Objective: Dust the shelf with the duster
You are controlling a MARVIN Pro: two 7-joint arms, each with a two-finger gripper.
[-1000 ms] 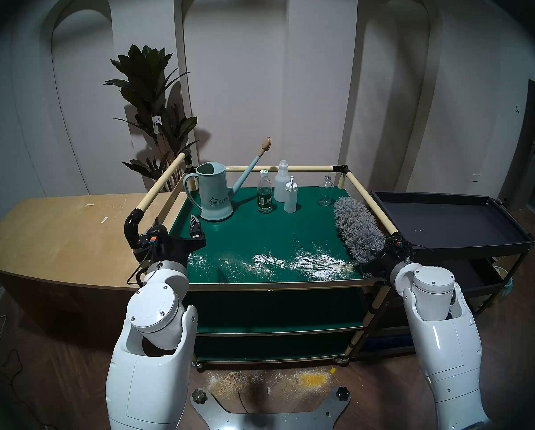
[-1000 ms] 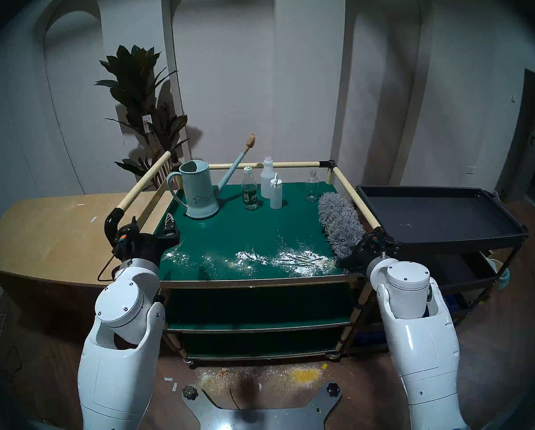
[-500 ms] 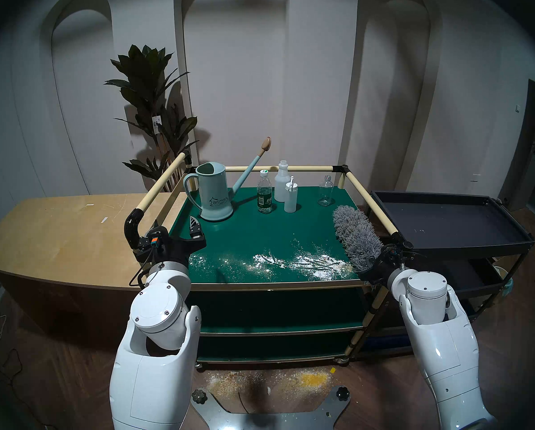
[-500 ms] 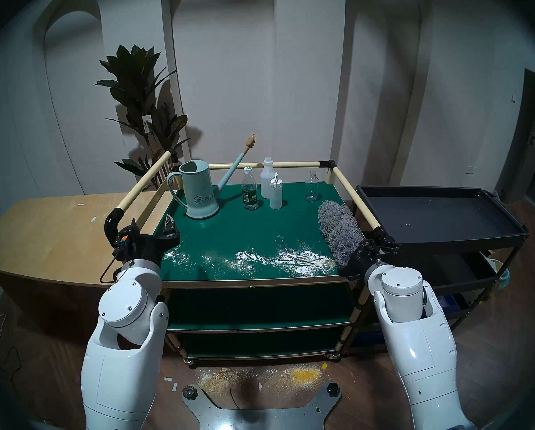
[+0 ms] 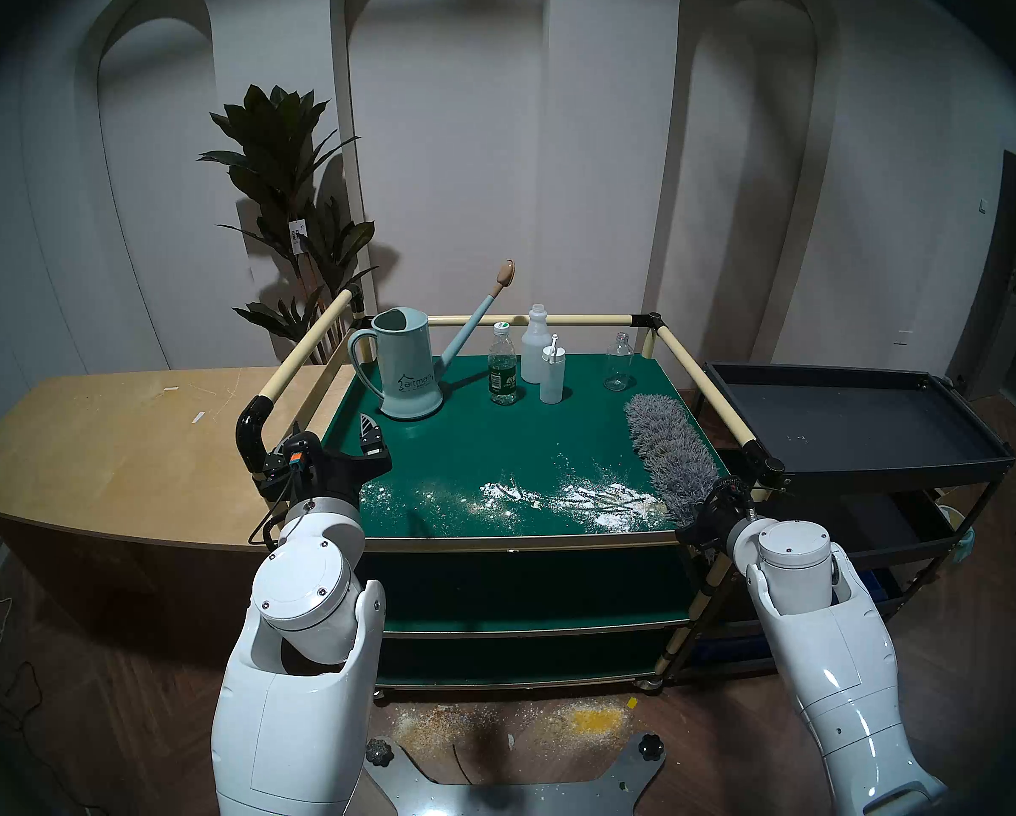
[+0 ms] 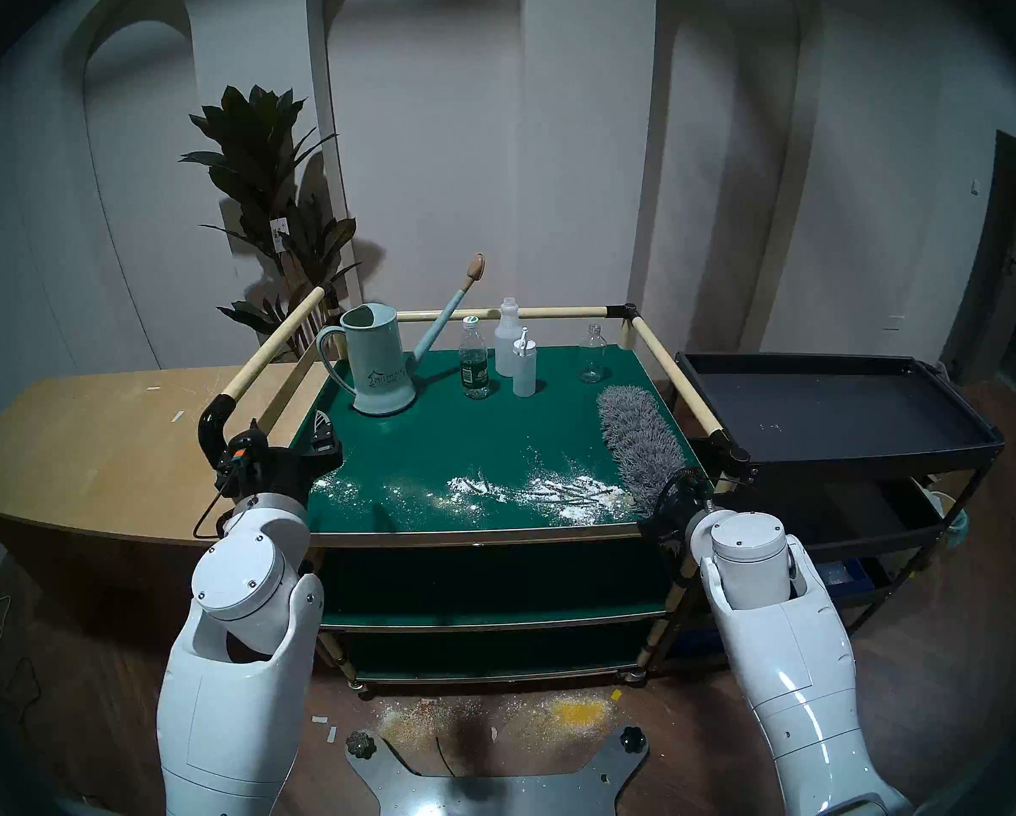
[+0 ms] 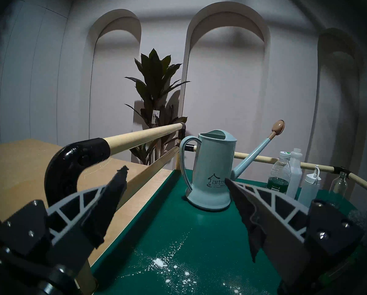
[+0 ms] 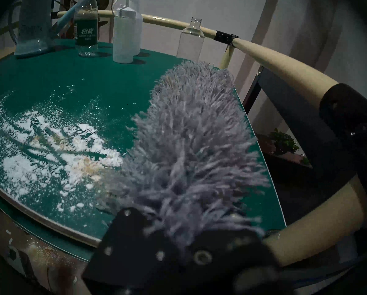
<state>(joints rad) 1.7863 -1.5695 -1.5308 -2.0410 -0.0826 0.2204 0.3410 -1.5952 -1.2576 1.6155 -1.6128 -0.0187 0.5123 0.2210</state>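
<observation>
Duster [image 5: 667,451] lies along the right side of the shelf [image 5: 482,444], its long axis running from the right gripper [image 5: 707,513] at the near right corner toward eleven o'clock, its shaggy head low over the green board; contact cannot be confirmed. That gripper is clamped on the handle end, fingers hidden under the fibres. White powder [image 5: 582,498] spreads at nine o'clock from the gripper, just beside the head's near end, so a leftward sweep looks due. The left gripper [image 7: 176,177], fingers apart and empty, hovers at the near left corner, well apart from the duster.
</observation>
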